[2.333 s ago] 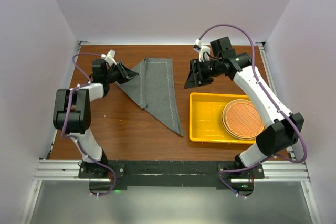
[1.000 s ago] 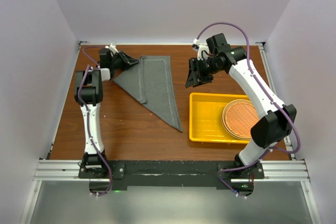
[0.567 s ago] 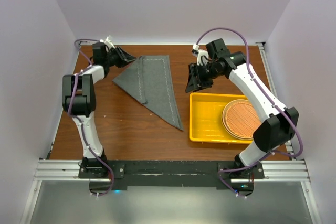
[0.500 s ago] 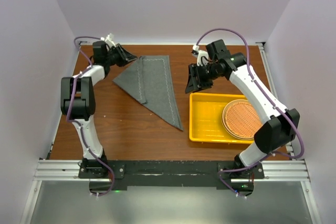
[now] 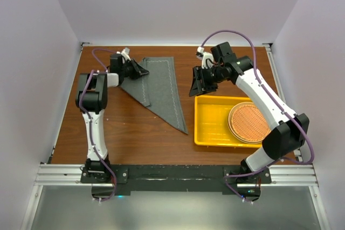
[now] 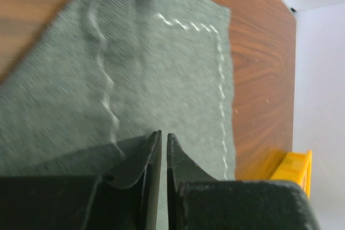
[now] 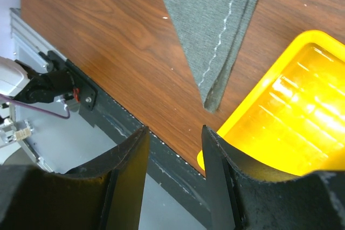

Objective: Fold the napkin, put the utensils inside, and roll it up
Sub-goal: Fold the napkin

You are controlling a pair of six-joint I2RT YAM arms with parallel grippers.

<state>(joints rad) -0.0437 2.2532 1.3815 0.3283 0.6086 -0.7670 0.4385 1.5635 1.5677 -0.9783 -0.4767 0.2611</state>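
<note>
Left gripper (image 6: 163,136), closed and empty, is hanging over dark grey felt napkin (image 6: 178,79), folded triangular beneath; right gripper (image 7: 172,138) is gaping empty.

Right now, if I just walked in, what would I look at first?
Probably the bright yellow tray on the right side of the table, with a round orange woven mat in it. Then the dark grey napkin, folded into a long triangle left of the tray, with the left tool shut over its far left edge and the right tool open near the tray's far left corner.
</note>
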